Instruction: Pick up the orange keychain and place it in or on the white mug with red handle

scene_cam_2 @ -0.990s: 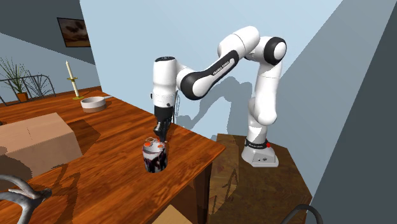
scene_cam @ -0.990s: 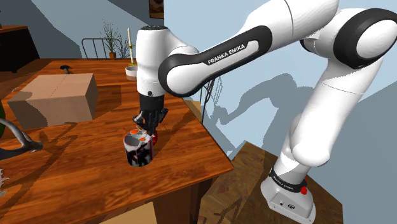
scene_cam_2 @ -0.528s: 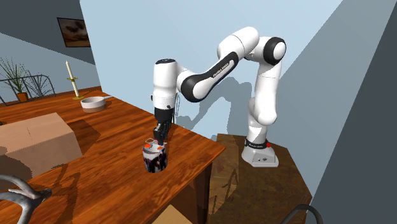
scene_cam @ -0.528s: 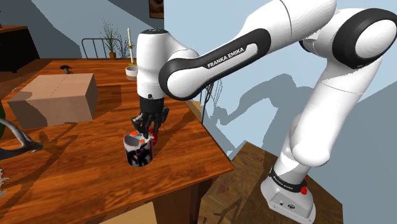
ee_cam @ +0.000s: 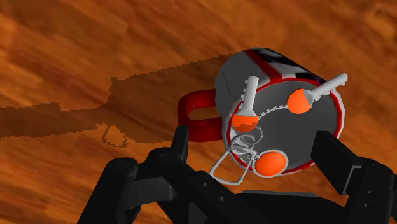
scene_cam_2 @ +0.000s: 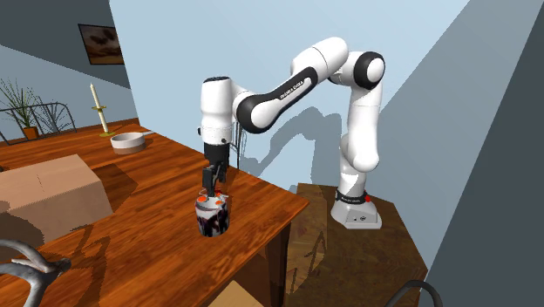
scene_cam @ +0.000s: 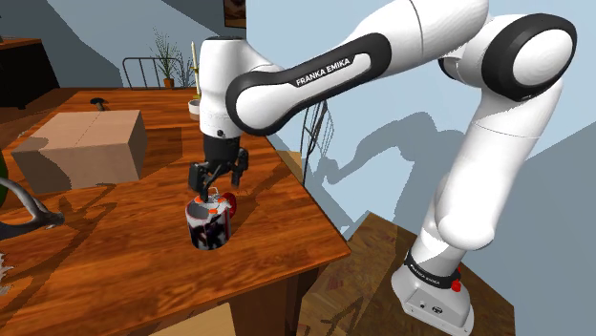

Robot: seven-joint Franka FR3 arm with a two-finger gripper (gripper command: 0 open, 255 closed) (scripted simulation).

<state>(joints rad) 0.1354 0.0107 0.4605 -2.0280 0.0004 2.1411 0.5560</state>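
Since the black fingers are spread wide and grip nothing, the orange-balled keychain with its silver ring is seen lying across the mouth of the patterned mug with red handle, directly beneath them. In the shoulder view, it shows on the mug's mouth, below the fingers.

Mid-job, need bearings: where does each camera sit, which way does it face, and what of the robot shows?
Shoulder: beside the stand, looking down over the table at the mug; arm and stand show.
Second exterior: farther off, facing arm and stand past the table's corner; both show whole.
Wrist: behind the jaws, looking down onto the mug and keychain; the open jaws show.
Shared: both exterior views hold mug, box and stand.
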